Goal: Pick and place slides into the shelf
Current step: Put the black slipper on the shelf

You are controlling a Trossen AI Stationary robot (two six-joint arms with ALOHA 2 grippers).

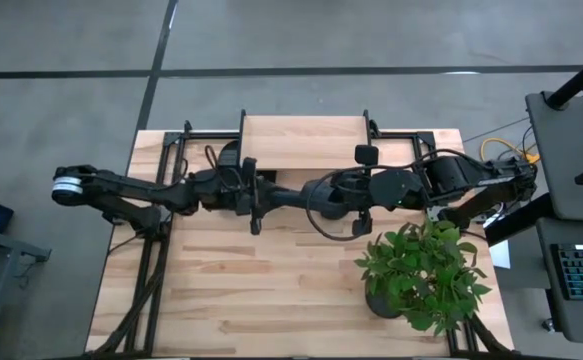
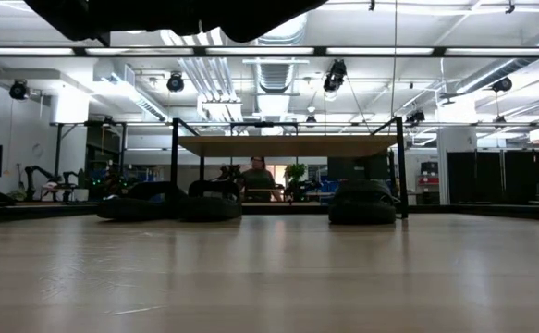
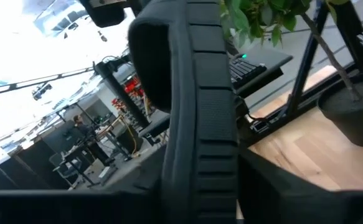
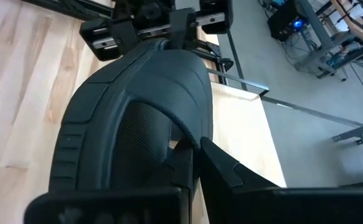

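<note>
Right wrist view: mid-task, a handover or a two-armed carry by the look of it. Held slide (image 4: 137,118) filling the middle of the frame, clamped at its near end by the right gripper (image 4: 187,163). Left gripper (image 4: 159,28) at the upper middle, right at the slide's far end; cannot tell whether it has a hold yet. Matte black foam-like material, a broad arched strap, a mesh-textured lining beneath it. Pale plank counter (image 4: 19,93) at the left.

Left wrist view: same slide edge-on up the middle, with ribbed blocks running along it (tread or side moulding, hard to say). Dark round pot of the potted plant (image 3: 355,112) at the right edge.

High view: both arms meeting at frame centre, just below the shelf (image 1: 301,140), a light wood board on a thin black frame.

Low view: shelf in mid-frame with three parked slides underneath, two at its left (image 2: 172,205) and one at its right (image 2: 361,203). Seated person (image 2: 257,174) far behind.

Next, probably: secure one firm grip, lower the slide level, and ease it into the gap between the parked ones without nudging the frame.
</note>
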